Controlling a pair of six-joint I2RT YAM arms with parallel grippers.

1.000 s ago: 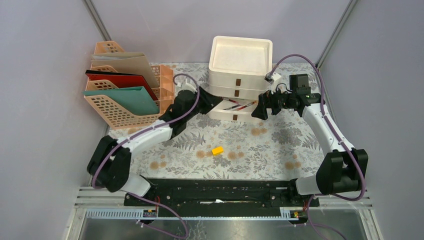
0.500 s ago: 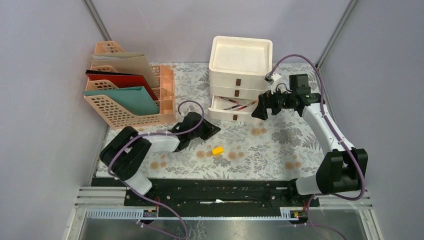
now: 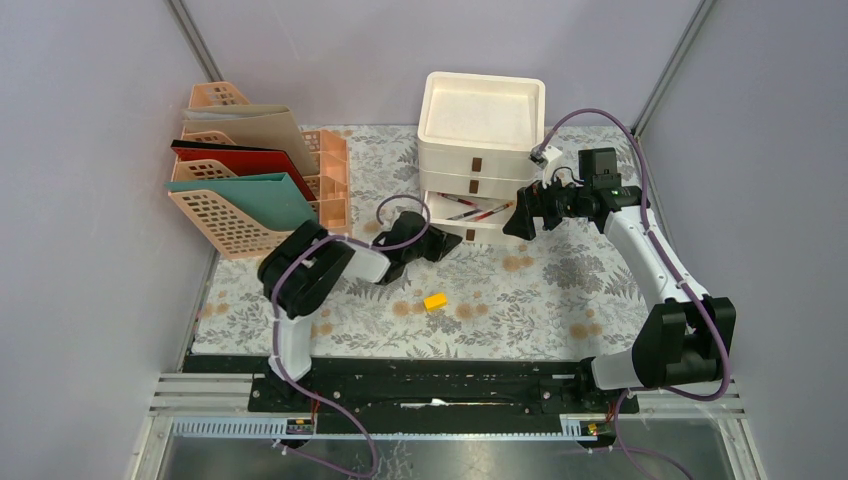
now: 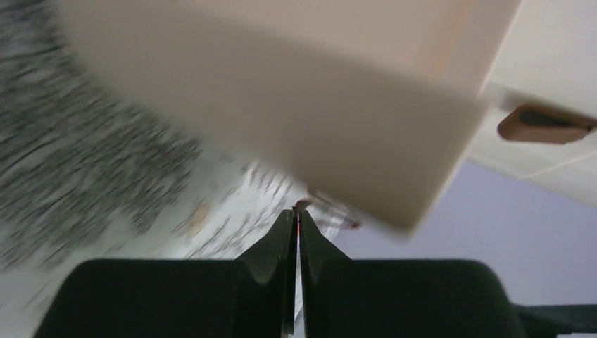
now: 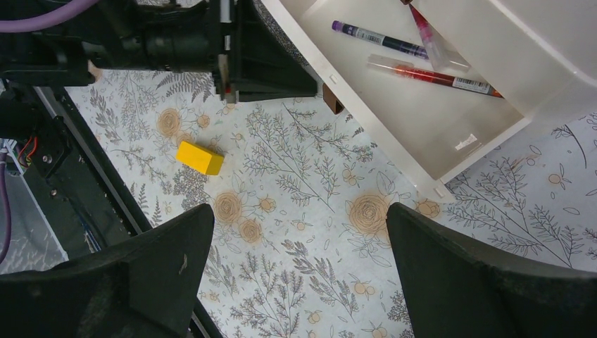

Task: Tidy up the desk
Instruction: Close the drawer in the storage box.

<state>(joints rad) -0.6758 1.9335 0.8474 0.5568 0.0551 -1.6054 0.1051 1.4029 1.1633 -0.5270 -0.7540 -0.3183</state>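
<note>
Left gripper (image 4: 296, 222) has its fingers (image 4: 271, 255) pressed together with nothing between them; it hovers low, just right of the peach file rack (image 3: 245, 225) and close under the front left corner of the open drawer (image 5: 422, 120), which fills the top of its wrist view. The desk (image 3: 560, 300) spreads beneath both arms, from the black rail (image 3: 420, 385) at the front to the white drawer unit (image 3: 482, 120) at the back; a yellow block (image 3: 434, 300) lies loose on it, near the middle and a little in front of the left gripper. The bottom drawer is pulled out, with a purple pen (image 5: 380, 39) and a red pen (image 5: 436, 76) lying inside; further right, the right gripper (image 5: 299, 218) hangs with its jaws spread wide and empty, just beside the drawer's right end, looking down on both drawer and block.

By my reading, the step in hand is closing the drawer; the pens look stowed, the block does not. The next move calls for the closed left gripper to push the drawer shut, leaving the block where it lies; the gripper should mind the drawer's lip above it.
</note>
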